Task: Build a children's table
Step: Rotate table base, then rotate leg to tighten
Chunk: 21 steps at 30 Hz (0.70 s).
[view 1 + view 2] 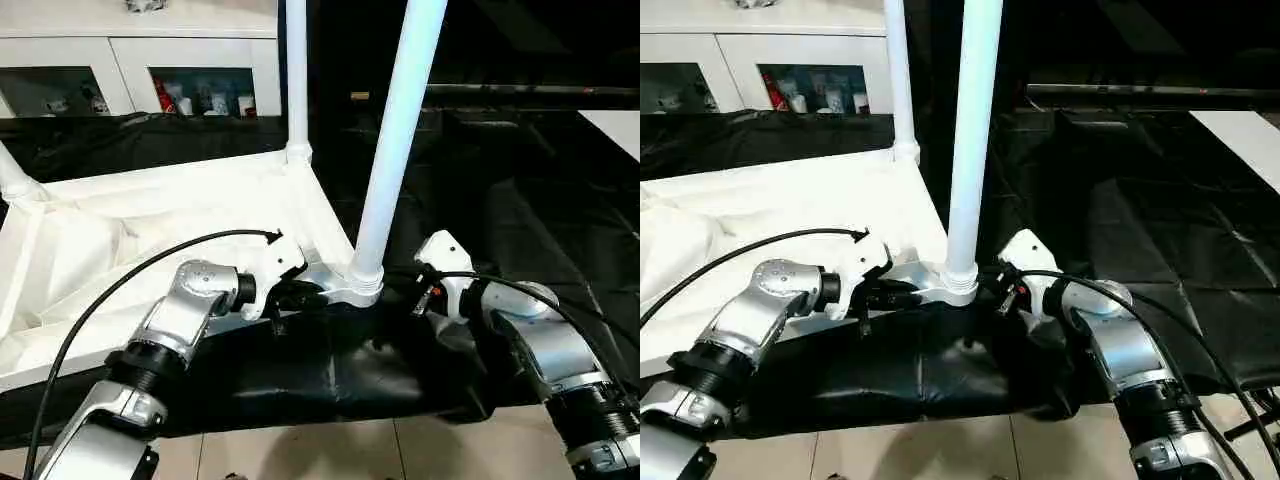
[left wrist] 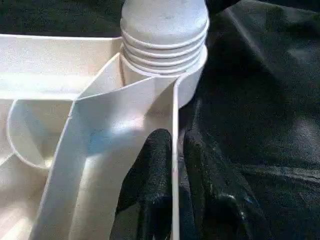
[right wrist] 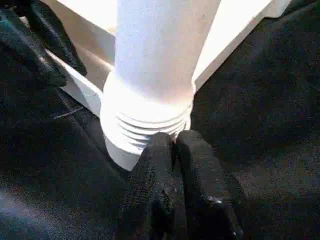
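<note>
Left eye view looks down on the children's table (image 1: 190,215), lying upside down on the black cloth (image 1: 330,375) that drapes a larger table. Its top is smooth white plastic, a shallow rectangular tray with thin straight ribs running across the underside and a raised rim all round. The front leg (image 1: 400,130), a long glossy white tube, stands upright in the round corner socket (image 1: 352,288) nearest the robot; a ring of ridges shows where the tube meets the socket. Another leg (image 1: 296,75) rises from the far corner, and the foot of a third pokes in at the left edge.

The left gripper (image 1: 290,297) reaches in from the side, its two black, slightly pebbled fingers (image 2: 150,170) set narrowly apart astride the thin rim wall just beside the socket, one inside the tray, one outside. The right gripper (image 3: 174,145) sits on the opposite side of the socket, fingers pressed together with their tips touching the ridged base of the front leg, nothing between them.

Behind stands a white cabinet (image 1: 130,60) with glass doors. The cloth is wrinkled and faintly shiny.
</note>
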Tool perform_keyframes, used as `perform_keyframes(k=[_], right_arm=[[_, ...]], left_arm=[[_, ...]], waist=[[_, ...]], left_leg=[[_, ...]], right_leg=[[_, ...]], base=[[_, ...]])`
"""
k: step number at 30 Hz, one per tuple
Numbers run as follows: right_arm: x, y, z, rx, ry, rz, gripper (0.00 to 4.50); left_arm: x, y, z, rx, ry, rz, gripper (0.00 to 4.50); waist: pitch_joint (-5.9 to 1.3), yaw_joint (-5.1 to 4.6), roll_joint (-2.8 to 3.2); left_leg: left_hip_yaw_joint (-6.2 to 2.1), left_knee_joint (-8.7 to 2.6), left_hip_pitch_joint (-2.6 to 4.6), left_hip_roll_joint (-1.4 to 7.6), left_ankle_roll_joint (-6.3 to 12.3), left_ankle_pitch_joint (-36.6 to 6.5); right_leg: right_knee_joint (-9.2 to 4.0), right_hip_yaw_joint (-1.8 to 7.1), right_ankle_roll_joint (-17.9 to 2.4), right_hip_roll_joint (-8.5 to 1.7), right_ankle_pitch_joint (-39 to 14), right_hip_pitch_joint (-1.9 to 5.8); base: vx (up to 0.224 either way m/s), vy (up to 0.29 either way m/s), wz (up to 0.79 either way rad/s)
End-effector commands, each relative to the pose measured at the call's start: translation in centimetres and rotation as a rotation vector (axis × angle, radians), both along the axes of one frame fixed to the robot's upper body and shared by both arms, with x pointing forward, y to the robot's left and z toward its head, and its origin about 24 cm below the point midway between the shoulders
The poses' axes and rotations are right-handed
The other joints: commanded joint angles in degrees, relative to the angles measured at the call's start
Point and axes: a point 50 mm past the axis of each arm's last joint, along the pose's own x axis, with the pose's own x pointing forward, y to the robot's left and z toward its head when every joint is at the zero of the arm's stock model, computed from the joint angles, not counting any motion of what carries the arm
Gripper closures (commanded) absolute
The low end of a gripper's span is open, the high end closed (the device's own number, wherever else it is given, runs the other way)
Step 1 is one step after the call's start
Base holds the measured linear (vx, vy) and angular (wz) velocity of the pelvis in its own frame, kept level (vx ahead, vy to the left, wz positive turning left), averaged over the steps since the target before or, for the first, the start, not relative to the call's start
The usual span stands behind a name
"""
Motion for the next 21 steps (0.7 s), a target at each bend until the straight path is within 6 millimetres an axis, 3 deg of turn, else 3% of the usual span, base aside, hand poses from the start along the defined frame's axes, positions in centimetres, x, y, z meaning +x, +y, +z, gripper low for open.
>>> perform_keyframes(k=[1, 7, 13, 19, 21], right_arm=[[-0.3, 0.2, 0.1, 0.005, -0.008, 0.026, 4.19], [-0.3, 0.2, 0.1, -0.003, -0.008, 0.036, 4.19], [-0.2, 0.4, 0.4, 0.012, -0.016, 0.040, 4.19], [-0.2, 0.5, 0.7, 0.050, -0.015, 0.051, 4.19], [-0.4, 0.6, 0.9, 0.125, 0.028, 0.065, 3.82]], left_arm=[[0.3, 0.4, 0.1, 0.030, -0.007, 0.003, 3.81], [0.6, 1.0, 0.1, 0.062, -0.002, -0.005, 3.81], [0.4, 1.6, -0.3, 0.094, 0.025, -0.028, 4.41], [0.1, 1.7, -0.7, 0.111, 0.047, -0.044, 4.41], [0.1, 1.7, -0.7, 0.108, 0.053, -0.048, 4.50]], waist=[[-3.71, 0.34, -0.73], [-3.70, 0.28, -0.74], [-3.68, 0.29, -0.83], [-3.68, 0.30, -0.90], [-3.73, 0.36, -0.92]], left_leg=[[0.40, -3.41, 0.13, 0.33, 2.49, -12.62], [0.40, -3.43, 0.20, 0.38, 2.43, -12.55], [0.44, -3.39, 0.15, 0.33, 2.36, -12.51], [0.41, -3.45, 0.24, 0.46, 2.26, -12.62], [0.42, -3.43, 0.32, 0.47, 2.57, -12.98]], right_leg=[[-4.56, 1.61, -10.38, -2.42, -15.02, 2.89], [-4.44, 1.60, -10.87, -2.41, -14.37, 2.92], [-4.43, 1.64, -11.03, -2.44, -14.29, 2.98], [-4.41, 1.64, -10.89, -2.49, -14.95, 2.88], [-4.39, 1.67, -11.21, -2.49, -14.68, 2.93]], base=[[0.000, 0.000, 0.00], [0.000, 0.000, 0.00], [0.000, 0.000, 0.00], [0.000, 0.000, 0.00], [0.000, 0.000, 0.00]])
